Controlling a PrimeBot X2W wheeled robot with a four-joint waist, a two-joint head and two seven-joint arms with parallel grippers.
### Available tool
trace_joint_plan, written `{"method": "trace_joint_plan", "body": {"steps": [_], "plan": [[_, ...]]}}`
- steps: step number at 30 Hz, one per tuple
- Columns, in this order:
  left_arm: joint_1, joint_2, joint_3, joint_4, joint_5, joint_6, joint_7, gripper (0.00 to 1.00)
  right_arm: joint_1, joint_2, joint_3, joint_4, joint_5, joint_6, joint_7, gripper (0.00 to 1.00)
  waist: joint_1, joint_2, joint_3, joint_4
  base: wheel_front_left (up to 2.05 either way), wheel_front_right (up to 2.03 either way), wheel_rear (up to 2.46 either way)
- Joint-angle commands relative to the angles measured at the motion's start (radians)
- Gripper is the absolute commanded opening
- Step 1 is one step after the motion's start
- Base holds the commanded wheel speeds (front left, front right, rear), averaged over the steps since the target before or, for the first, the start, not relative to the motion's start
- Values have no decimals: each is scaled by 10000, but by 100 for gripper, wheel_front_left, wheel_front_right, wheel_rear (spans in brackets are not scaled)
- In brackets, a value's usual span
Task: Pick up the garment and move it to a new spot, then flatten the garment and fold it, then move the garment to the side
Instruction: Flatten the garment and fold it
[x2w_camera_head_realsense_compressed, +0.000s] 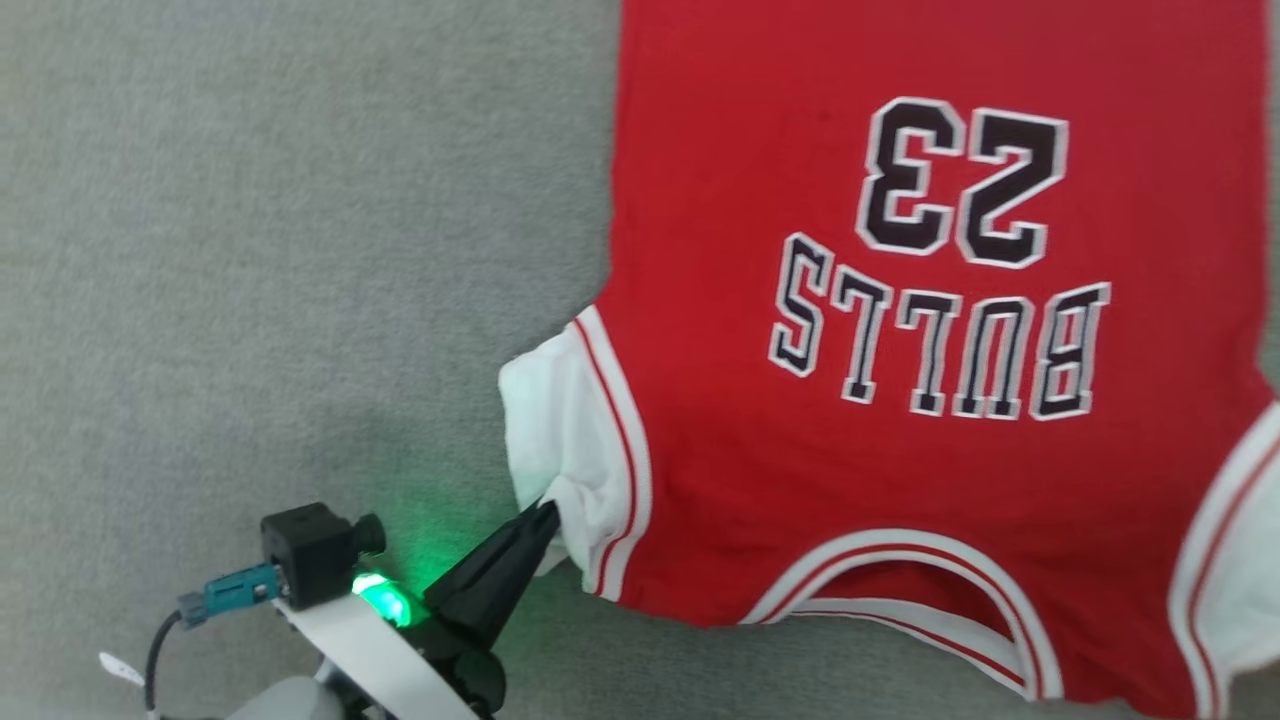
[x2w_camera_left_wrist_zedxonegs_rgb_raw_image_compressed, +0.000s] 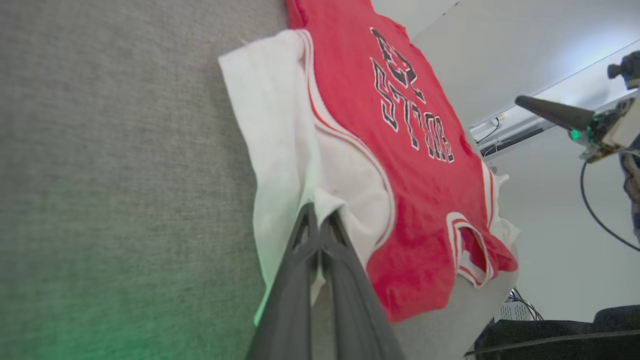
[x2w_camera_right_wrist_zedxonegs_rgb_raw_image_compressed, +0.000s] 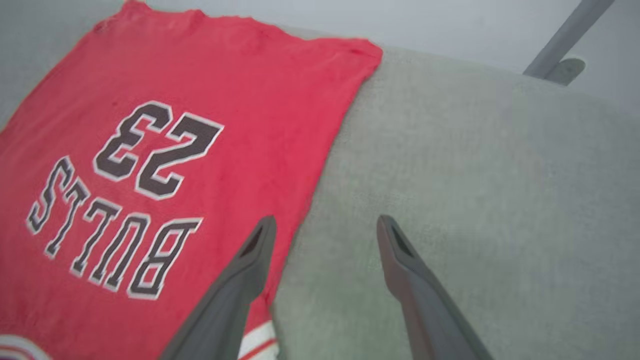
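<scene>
The garment (x2w_camera_head_realsense_compressed: 720, 150) is a red jersey with white sleeve ends and dark "BULLS 23" print, lying spread flat on the grey table (x2w_camera_head_realsense_compressed: 250, 250), collar toward me. My left gripper (x2w_camera_head_realsense_compressed: 545, 512) is shut on the edge of its white left sleeve (x2w_camera_left_wrist_zedxonegs_rgb_raw_image_compressed: 280, 125), where the cloth bunches at the fingertips (x2w_camera_left_wrist_zedxonegs_rgb_raw_image_compressed: 306, 215). My right gripper (x2w_camera_right_wrist_zedxonegs_rgb_raw_image_compressed: 326, 222) is open, hovering over the garment's (x2w_camera_right_wrist_zedxonegs_rgb_raw_image_compressed: 200, 75) right edge, one finger above red cloth and the other above bare table. In the left wrist view the right gripper (x2w_camera_left_wrist_zedxonegs_rgb_raw_image_compressed: 550, 111) hangs in the air beyond the garment (x2w_camera_left_wrist_zedxonegs_rgb_raw_image_compressed: 425, 200).
Grey felt covers the table to the left of the garment and to its right (x2w_camera_right_wrist_zedxonegs_rgb_raw_image_compressed: 475, 175). The table's near edge (x2w_camera_left_wrist_zedxonegs_rgb_raw_image_compressed: 480, 305) runs just past the collar. A dark object (x2w_camera_left_wrist_zedxonegs_rgb_raw_image_compressed: 550, 335) sits below that edge. A grey pole (x2w_camera_right_wrist_zedxonegs_rgb_raw_image_compressed: 565, 37) stands beyond the far corner.
</scene>
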Motion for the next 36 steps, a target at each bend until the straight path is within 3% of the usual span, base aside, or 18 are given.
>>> {"method": "trace_joint_plan", "body": {"steps": [1, 7, 14, 19, 25, 27, 36], "plan": [[-220, -71, -82, -76, 71, 6, 0, 0, -763, -330, 35, 283, -50, 0, 313, 100, 1, 0, 397, 400, 0, 0, 0], [-876, -437, -471, -163, 188, 6, 1, 0, -4661, -1162, 1371, 2607, -1174, 0, 1265, 100, 1, 0, 1193, 1121, 0, 0, 0], [-1291, -937, -711, 137, 169, 8, 6, 0, -8257, -911, 2840, 5990, -3075, -2, 2377, 100, 1, 0, 1628, 1806, 0, 0, 0], [-1385, -1203, -787, 129, 217, 17, 30, 0, -9653, -639, 3214, 7439, -3441, -2, 3362, 100, 1, 0, 2001, 2025, 0, 0, 0], [-1686, -1427, -929, 163, 219, 17, 52, 0, -10108, -382, 3684, 8356, -3441, -2, 4508, 100, 1, 0, 2305, 2114, 0, 0, 0], [-1782, -1446, -926, 183, 197, 17, 55, 0, -10126, -334, 3824, 8378, -3320, 0, 4669, 0, 1, 0, 2338, 2096, 0, 0, 0], [-1594, -1281, -296, 261, 328, 17, 24, 0, -9828, -778, 3911, 7855, -2687, -2, 3918, 0, 1, 0, 1626, 1765, 0, 0, 0]]}}
